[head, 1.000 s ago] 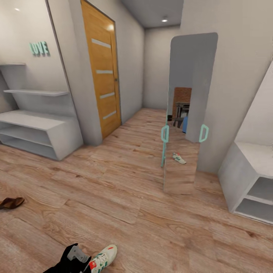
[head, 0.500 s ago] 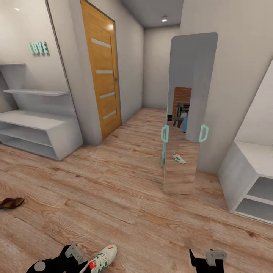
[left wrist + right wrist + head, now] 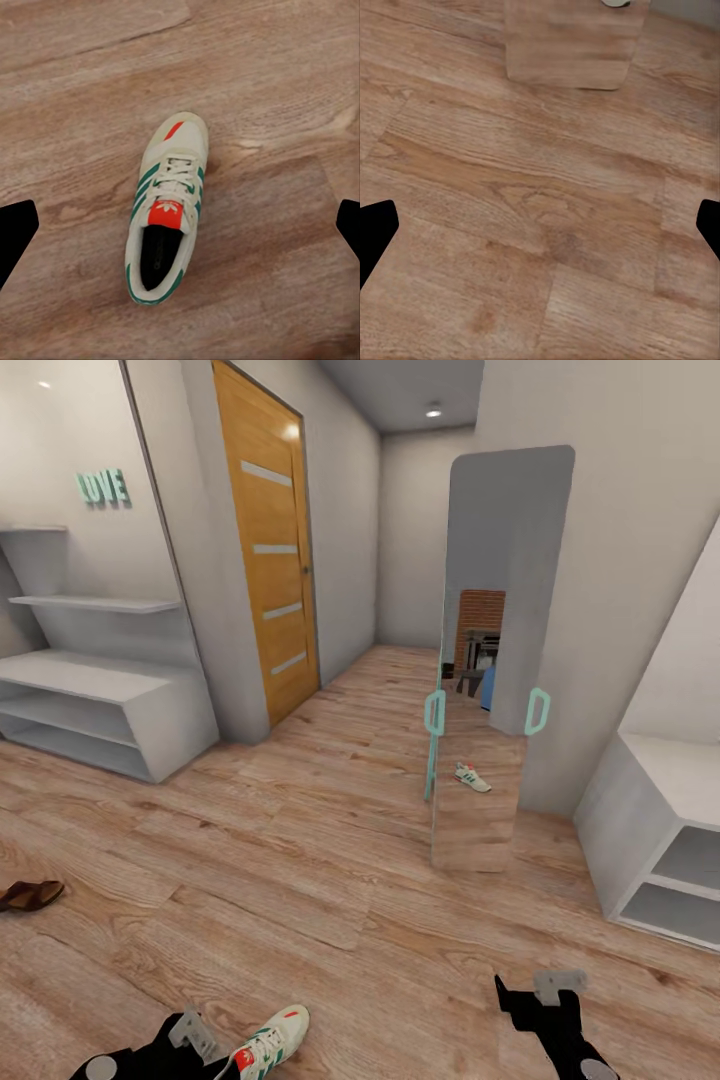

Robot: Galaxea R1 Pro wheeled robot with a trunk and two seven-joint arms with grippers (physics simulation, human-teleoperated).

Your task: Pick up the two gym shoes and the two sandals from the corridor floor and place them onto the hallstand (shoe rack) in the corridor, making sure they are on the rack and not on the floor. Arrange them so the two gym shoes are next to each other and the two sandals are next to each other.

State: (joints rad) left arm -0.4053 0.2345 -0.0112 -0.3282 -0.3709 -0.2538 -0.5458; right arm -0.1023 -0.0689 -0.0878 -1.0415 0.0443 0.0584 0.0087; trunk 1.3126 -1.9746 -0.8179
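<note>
One gym shoe, white with green stripes and a red tongue patch, lies on the corridor floor at the bottom of the head view. My left gripper hovers over it, open, its fingertips wide to either side and touching nothing. A brown sandal lies on the floor at the far left. The hallstand, with wall shelves above it, stands at the left wall. At the bottom right, my right gripper is open over bare planks.
A tall mirror with mint handles leans on the right wall and reflects a gym shoe. A similar low grey unit stands at the right. A wooden door is at the back left, with open floor between.
My right arm has come up into the head view at the bottom right. The left gripper has slid slightly lower and left beside the gym shoe. The shoe and sandal have not moved.
</note>
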